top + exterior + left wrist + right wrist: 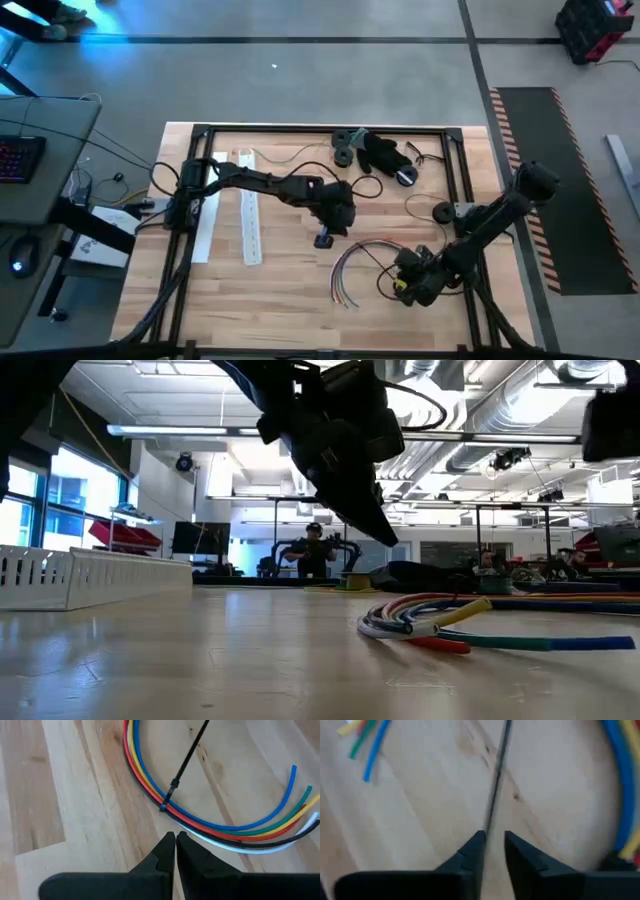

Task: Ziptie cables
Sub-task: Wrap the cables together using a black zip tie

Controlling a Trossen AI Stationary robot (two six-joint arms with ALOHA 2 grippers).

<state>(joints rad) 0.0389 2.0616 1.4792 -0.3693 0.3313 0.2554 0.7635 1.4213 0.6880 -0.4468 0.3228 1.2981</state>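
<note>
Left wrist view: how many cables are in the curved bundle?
6 cables, curving side by side: blue, green, yellow, red, black, white. More may hide beneath.

The desk [90,795] is showing pale wood planks with visible grain and a smooth, lightly shiny finish. The cables [150,790] are looking like smooth glossy plastic. The zip tie [182,762] is looking thin, black, matt plastic. The left pincer [176,845] is appearing matt black.
</note>
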